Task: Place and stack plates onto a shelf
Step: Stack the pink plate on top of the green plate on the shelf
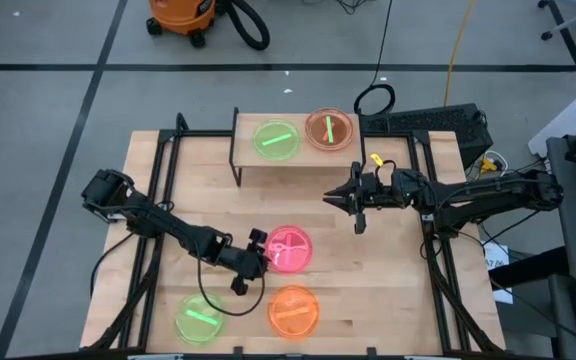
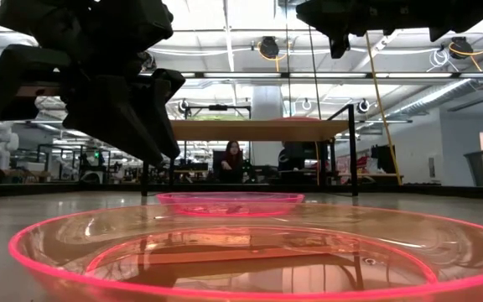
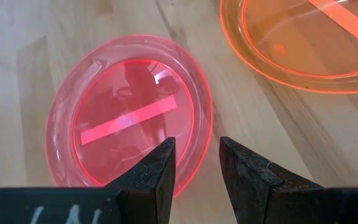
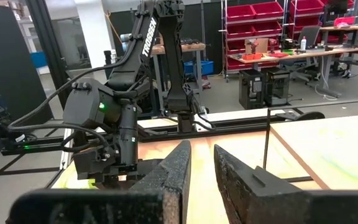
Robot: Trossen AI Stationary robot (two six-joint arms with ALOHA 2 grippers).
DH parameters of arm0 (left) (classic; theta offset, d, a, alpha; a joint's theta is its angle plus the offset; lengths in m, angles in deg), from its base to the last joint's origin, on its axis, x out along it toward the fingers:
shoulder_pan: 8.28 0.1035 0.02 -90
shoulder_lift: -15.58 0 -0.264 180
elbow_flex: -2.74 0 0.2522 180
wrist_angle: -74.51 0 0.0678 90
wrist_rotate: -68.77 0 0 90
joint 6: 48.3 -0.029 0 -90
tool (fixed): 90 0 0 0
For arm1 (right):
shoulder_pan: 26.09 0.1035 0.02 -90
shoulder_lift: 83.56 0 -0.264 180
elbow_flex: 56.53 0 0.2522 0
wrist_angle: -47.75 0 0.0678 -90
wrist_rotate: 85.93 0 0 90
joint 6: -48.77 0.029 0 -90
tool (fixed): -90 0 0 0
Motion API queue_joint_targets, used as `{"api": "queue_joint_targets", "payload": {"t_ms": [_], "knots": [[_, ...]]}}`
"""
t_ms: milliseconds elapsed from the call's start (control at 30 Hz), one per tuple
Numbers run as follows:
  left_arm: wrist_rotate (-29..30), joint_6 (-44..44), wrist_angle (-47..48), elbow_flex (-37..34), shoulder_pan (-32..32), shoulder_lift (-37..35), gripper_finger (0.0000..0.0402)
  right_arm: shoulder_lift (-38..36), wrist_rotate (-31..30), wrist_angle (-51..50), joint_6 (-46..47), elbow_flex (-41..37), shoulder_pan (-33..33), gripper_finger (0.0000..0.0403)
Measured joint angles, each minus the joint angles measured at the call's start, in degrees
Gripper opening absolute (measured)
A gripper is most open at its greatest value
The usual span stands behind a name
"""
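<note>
1. Right up against the low camera sits the orange plate, its rim filling the bottom of that view; from above it lies near the table's front edge.
2. Just behind it is the pink-red plate, flat on the tabletop around the middle.
3. Left gripper hangs low at that pink-red plate's left rim. In its wrist view the fingers are parted by a narrow gap with the rim roughly under that gap. Looks like nothing's pinched, though I can't be totally sure from this angle.
4. A neon green plate rests at the front-left, beside the orange one.
5. Shelf stands at the back of the table, with a green plate and an orange plate side by side on top, the orange one to the right.
6. Right gripper floats above the table just in front of the shelf's right end, fingers slightly apart, empty.
</note>
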Motion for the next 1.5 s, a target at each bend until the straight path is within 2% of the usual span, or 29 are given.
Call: {"api": "queue_joint_targets", "payload": {"t_ms": [533,1067,1267,1500], "knots": [[0.0,2.96,0.55,0.0,-2.14,0.0,0.0131,0.0,-0.2,-0.18,1.74,0.0,0.74,0.0058],[0.99,1.65,1.25,-0.18,-2.0,0.0,0.0131,0.0,-1.55,-1.37,1.54,0.0,0.7,0.0058],[1.28,-1.8,-4.36,-3.2,-0.87,0.0,0.0131,0.0,-1.51,-1.31,1.62,0.0,0.7,0.0058],[-0.2,-2.57,-4.74,-4.79,-0.22,0.07,0.0131,0.0,-1.49,-1.29,1.5,0.0,0.7,0.0058]]}}
